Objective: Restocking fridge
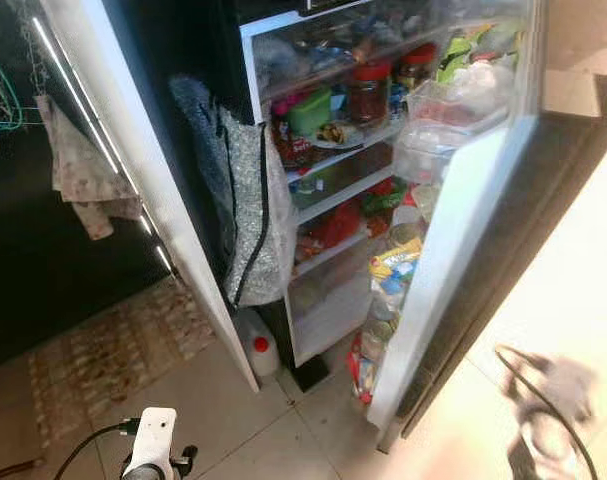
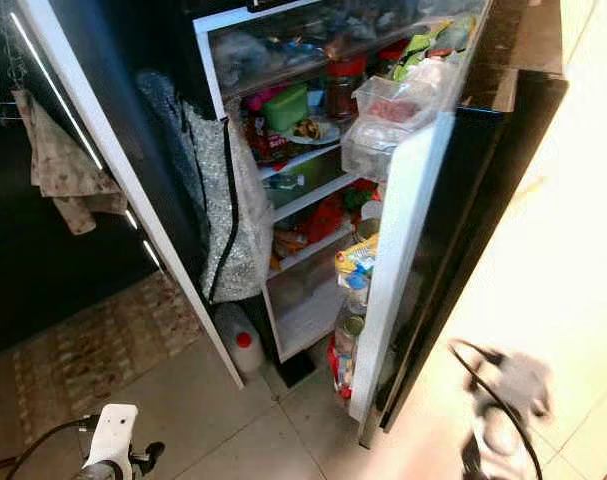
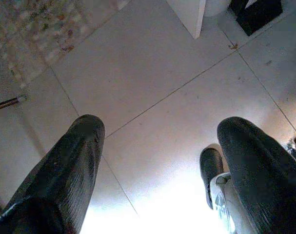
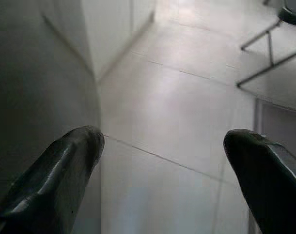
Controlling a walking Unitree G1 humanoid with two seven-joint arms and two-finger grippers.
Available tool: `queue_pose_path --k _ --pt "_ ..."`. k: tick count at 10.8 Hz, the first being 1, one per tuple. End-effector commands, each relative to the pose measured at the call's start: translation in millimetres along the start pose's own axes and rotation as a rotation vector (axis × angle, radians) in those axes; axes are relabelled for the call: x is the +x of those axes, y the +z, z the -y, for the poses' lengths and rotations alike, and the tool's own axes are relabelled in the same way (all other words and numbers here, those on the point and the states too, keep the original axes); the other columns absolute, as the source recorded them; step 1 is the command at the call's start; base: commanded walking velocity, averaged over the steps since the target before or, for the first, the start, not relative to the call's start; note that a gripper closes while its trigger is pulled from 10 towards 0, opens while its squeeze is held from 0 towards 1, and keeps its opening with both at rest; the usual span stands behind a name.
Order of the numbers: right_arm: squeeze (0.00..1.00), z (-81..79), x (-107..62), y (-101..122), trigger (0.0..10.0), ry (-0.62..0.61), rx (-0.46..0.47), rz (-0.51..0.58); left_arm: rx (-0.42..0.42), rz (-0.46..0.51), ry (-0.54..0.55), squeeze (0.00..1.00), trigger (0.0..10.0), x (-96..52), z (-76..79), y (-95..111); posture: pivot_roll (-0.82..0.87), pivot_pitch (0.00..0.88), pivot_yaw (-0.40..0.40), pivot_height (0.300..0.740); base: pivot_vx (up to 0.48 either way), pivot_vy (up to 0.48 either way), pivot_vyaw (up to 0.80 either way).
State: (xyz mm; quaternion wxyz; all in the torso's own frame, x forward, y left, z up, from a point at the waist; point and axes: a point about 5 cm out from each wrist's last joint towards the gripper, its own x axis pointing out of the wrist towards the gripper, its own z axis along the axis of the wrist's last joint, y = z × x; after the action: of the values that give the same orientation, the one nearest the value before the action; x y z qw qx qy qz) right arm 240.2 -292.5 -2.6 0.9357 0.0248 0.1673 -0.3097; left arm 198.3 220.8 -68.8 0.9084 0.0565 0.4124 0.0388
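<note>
The fridge [image 1: 328, 205] stands open ahead of me, its shelves crowded with food. A red-lidded jar [image 1: 368, 92], a green tub [image 1: 310, 110] and a small plate [image 1: 335, 135] share an upper shelf. The right door [image 1: 453, 250] is swung wide, and its bins hold packets and clear boxes. My left arm [image 1: 151, 445] hangs low at the bottom left. Over bare floor tiles, my left gripper [image 3: 162, 129] is open and holds nothing. My right arm [image 1: 543, 400] is a blur at the bottom right, and my right gripper [image 4: 163, 138] is also open above the floor.
A silver quilted bag [image 1: 248, 215] hangs on the fridge's outer left side. A white jug with a red cap [image 1: 260, 352] stands on the floor at the fridge's foot. A patterned rug [image 1: 113, 350] lies to the left, and a cloth [image 1: 83, 180] hangs above it.
</note>
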Motion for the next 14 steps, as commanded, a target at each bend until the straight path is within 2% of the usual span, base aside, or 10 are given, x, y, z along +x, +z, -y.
queue_pose_path --k 1,4,5,6,11,13,14 --pt "0.00 0.6 0.2 2 10.0 -0.001 0.010 0.014 0.006 -0.031 0.008 0.00 10.0 -1.3 -4.1 -6 0.06 0.030 0.062 0.740 0.000 0.000 0.00" --pt "0.00 -3.0 -1.1 3 10.0 0.105 0.029 0.037 0.008 -0.035 0.003 0.00 10.0 -1.6 -3.3 -8 0.05 0.013 0.060 0.740 0.000 0.000 0.00" --pt "0.00 -13.8 -2.8 2 10.0 0.217 0.013 0.034 0.010 -0.035 0.002 0.00 10.0 -1.7 -3.4 -8 0.04 0.010 0.059 0.740 0.000 0.000 0.00" --pt "0.00 -18.6 -2.6 3 10.0 0.258 0.011 0.028 0.010 -0.035 0.003 0.00 10.0 -1.8 -3.4 -8 0.04 0.007 0.059 0.740 0.000 0.000 0.00" --pt "0.00 -36.5 6.7 29 10.0 0.363 0.033 0.091 0.003 -0.034 0.005 0.00 10.0 -1.6 -2.9 -8 0.05 0.022 0.053 0.740 0.000 0.000 0.00" --pt "0.00 -48.9 7.6 39 10.0 0.447 0.016 0.116 0.001 -0.033 0.008 0.00 10.0 -1.4 -3.0 -7 0.05 0.029 0.052 0.740 0.000 0.000 0.00" --pt "0.00 -60.3 5.3 41 10.0 0.506 0.007 0.126 0.004 -0.032 0.008 0.00 10.0 -1.3 -3.4 -7 0.05 0.033 0.052 0.740 0.000 0.000 0.00"
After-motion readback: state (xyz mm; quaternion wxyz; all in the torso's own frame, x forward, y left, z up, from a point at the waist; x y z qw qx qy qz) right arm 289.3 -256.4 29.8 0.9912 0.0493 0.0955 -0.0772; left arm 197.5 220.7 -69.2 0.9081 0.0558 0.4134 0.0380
